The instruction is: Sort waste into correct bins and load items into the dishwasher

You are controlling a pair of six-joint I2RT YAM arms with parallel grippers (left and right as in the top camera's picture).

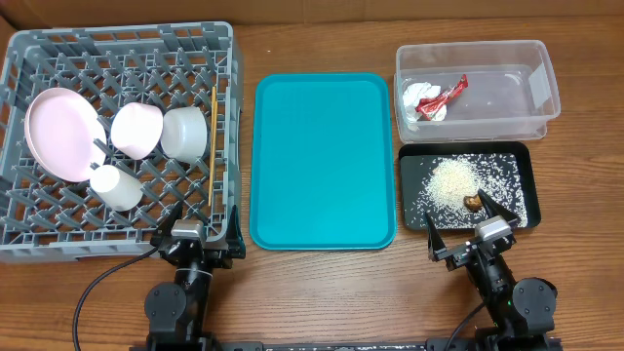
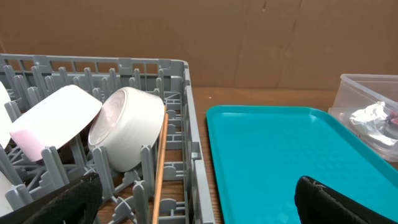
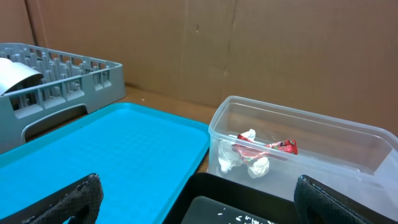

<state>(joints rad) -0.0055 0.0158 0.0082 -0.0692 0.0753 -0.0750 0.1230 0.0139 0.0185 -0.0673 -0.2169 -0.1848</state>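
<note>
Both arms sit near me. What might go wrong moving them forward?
The open right gripper sits at the near edge of the black tray, by the rice pile and brown chunk; a low sweep may scatter grains. The open left gripper sits by the front wall of the dish rack near the chopsticks and might snag either.

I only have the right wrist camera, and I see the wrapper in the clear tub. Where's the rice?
Observer: Overhead, the rice grains are piled in the black tray.
Operator: And the brown chunk?
Observer: The brown food chunk sits at the pile's robot-side edge, in the same tray.
Operator: Is the plate loaded?
Observer: Yes, the pink plate leans in the dish rack, on its left side.
</note>
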